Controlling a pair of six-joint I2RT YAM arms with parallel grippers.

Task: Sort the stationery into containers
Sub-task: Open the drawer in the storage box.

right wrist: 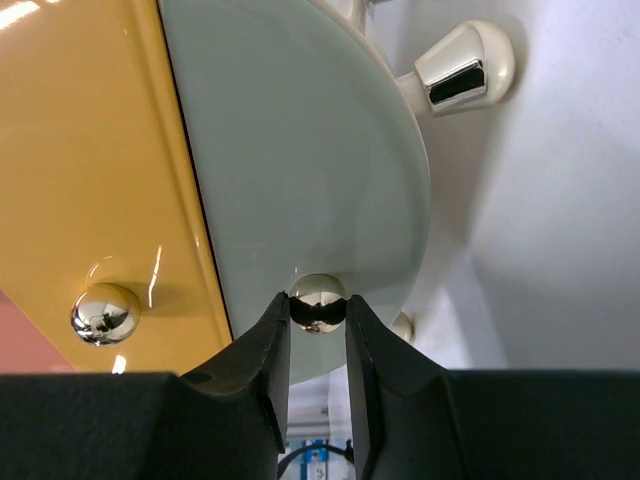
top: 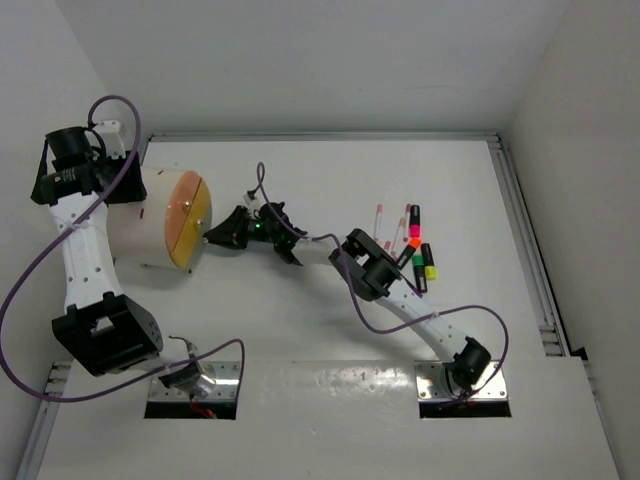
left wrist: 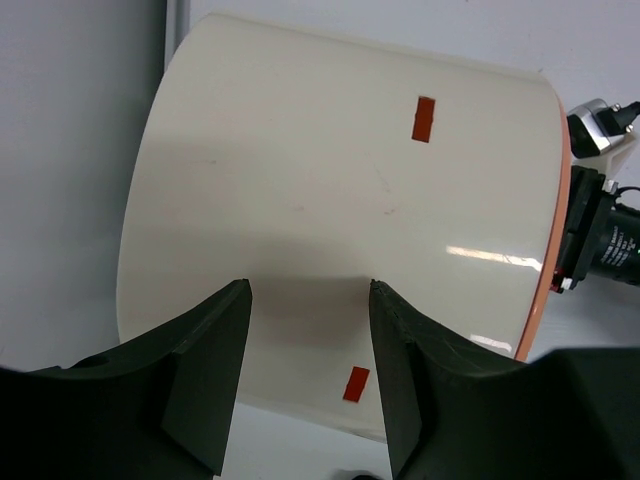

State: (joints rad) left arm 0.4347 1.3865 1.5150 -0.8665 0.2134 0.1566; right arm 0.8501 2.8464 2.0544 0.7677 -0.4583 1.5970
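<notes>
The white drum (top: 145, 225) lies at the left, its round face (top: 188, 220) orange and yellow. In the right wrist view the face shows a yellow drawer front (right wrist: 90, 180) and a pale greenish one (right wrist: 300, 150). My right gripper (right wrist: 318, 310) is shut on the greenish front's chrome knob (right wrist: 318, 295); it also shows in the top view (top: 212, 236). My left gripper (left wrist: 310, 310) is open, its jaws held close over the drum's white side (left wrist: 340, 190). Highlighters (top: 418, 250) and pink pens (top: 390, 222) lie on the table at the right.
The yellow front has its own chrome knob (right wrist: 103, 313). A chrome foot (right wrist: 460, 65) sticks out by the drum. Red tape marks (left wrist: 424, 118) sit on the drum's side. Walls enclose the table at left, back and right.
</notes>
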